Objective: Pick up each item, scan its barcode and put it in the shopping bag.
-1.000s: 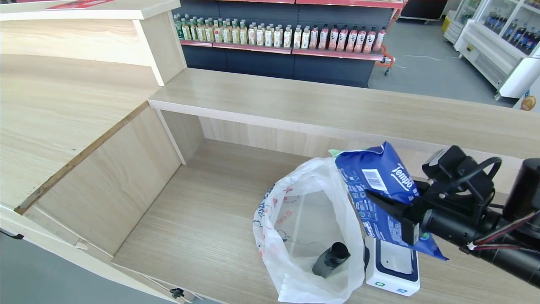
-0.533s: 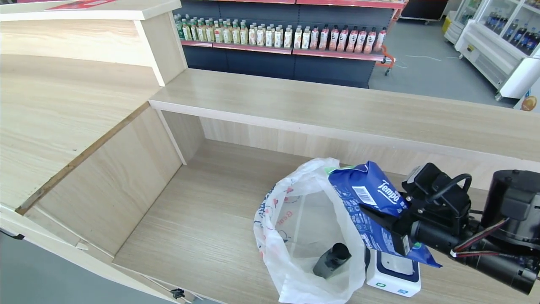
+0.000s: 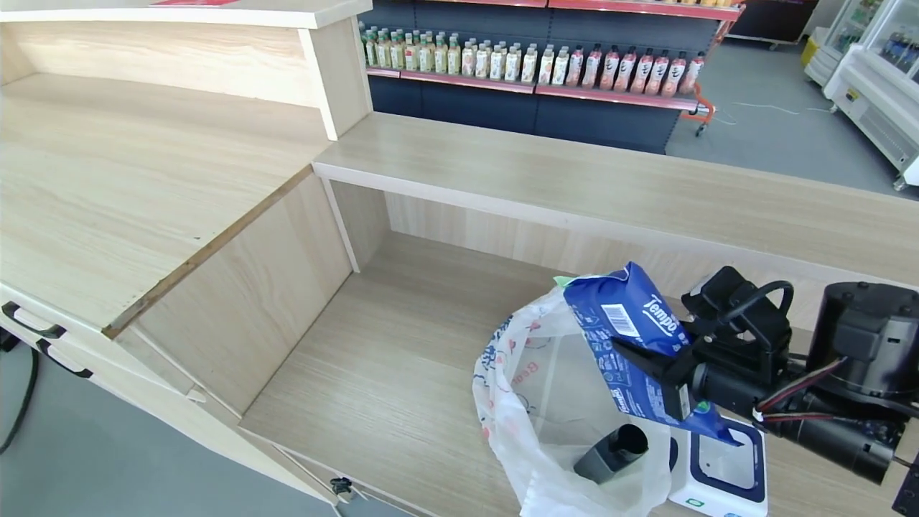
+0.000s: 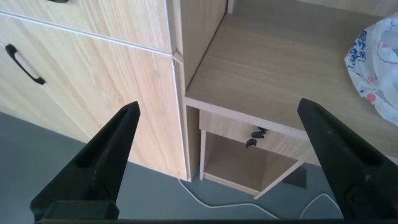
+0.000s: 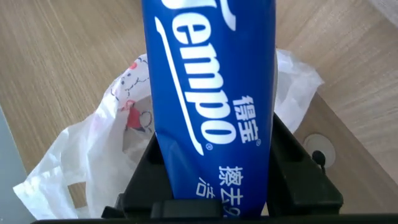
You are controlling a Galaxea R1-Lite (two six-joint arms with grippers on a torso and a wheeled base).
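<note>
Item: blue soft tissue pack [image 3: 650,316], white lettering, white barcode patch [image 3: 619,319] facing up toward the head camera; a green bit shows at its far top corner.
Item position: held in the air, tilted, top end leaning over the right rim of the shopping bag [image 3: 513,402], lower end above the scanner [image 3: 725,467]; not touching the counter.
Right gripper [image 3: 639,359]: clenched on the tissue pack around its middle, black fingers [image 5: 287,163] on both flat sides in the right wrist view.
Left gripper [image 4: 217,168]: spread wide, nothing in it, hanging off the counter's front edge above the grey floor, well apart from the bag.
Shopping bag: white thin plastic with red and blue print, mouth open upward, standing on the lower counter shelf [image 3: 402,359], just beside the scanner.
In bag: one dark grey cylinder-like item [image 3: 610,454] lying on the bottom; kind cannot be told.
Scanner: white box, dark blue frame around a pale window, on the shelf to the bag's right.
Change: a second ago the pack sat higher over the bag rim, half a second ago it was lower; since then the whole head view has shifted, a camera move. Grip and barcode side are the same as before.
</note>
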